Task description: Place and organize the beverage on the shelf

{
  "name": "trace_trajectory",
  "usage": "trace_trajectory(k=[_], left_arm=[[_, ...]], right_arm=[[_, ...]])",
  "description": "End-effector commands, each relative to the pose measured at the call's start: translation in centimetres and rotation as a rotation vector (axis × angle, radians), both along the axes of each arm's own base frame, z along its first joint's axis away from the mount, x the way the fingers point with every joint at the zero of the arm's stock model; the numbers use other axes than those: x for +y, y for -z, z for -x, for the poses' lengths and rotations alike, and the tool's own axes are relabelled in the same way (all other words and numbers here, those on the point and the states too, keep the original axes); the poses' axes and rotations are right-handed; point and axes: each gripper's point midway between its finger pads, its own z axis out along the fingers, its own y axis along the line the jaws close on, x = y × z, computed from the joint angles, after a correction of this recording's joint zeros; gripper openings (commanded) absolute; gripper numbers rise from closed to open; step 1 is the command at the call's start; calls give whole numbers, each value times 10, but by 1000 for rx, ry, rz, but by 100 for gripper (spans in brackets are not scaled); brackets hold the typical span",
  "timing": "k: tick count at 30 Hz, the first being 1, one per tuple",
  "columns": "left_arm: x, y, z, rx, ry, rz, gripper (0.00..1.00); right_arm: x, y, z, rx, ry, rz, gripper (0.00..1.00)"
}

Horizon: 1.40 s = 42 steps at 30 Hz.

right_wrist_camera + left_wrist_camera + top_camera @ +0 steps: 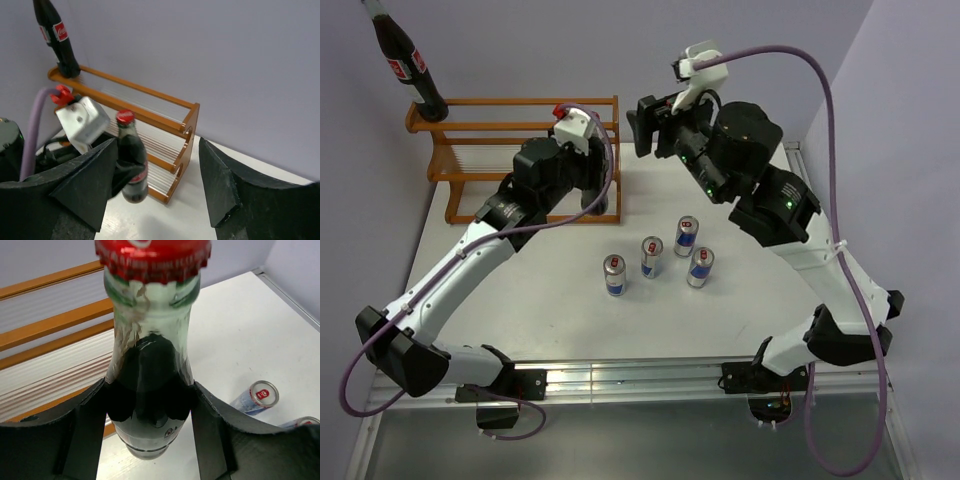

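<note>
Glossy dark glass bottle (150, 385), ribbed red metal cap (152, 257); smooth orange wood shelf (510, 102); shiny metal cans (651, 257).

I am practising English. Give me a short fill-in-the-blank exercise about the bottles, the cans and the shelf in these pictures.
1. The left gripper holds a cola bottle with a ___ cap.
2. The number of cans standing on the table is ___.
3. The other bottle stands on the ___ tier of the shelf.
4. The jaws of the right gripper stand ___, with nothing between them.
Missing words: red; four; top; open.
</note>
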Motion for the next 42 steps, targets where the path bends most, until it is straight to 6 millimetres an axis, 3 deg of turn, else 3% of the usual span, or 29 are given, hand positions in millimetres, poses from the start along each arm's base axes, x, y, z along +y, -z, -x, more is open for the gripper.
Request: trace_trajectory(k=[1,3,4,5,6,10,11,13,14,21,32,42], left_arm=[[46,-171,11,-375,-119,314,0],[66,-184,5,-379,-184,318,0],[71,-180,2,-352,-203,300,0],[81,-192,1,-366,-237,313,0],[94,-197,-3,-370,-274,316,1],[132,-212,-15,-364,-381,311,0],[139,-225,-17,-384,-395,321,0],[155,-225,-29,-371,-440,301,0],[165,-241,-25,-403,-457,309,0],[226,-262,-50,-450,-580,301,0],[284,-280,-74,-541,-633,301,0],[293,-281,-93,-596,-630,275,0]], right_arm=[[-32,-23,4,-51,75,-75,73],[-44,-20,6,-50,94,-93,83],[-50,-18,5,-49,107,-99,86],[-58,-20,9,-50,108,-122,89],[-59,-11,7,-36,116,-110,94],[-73,7,0,1,141,-112,95],[-80,10,-3,16,158,-133,95],[-84,24,-8,44,170,-122,95],[-85,35,-12,67,178,-116,95],[-95,56,-22,100,202,-107,95],[-98,68,-22,114,175,-105,95],[-94,76,-25,125,161,-92,95]])
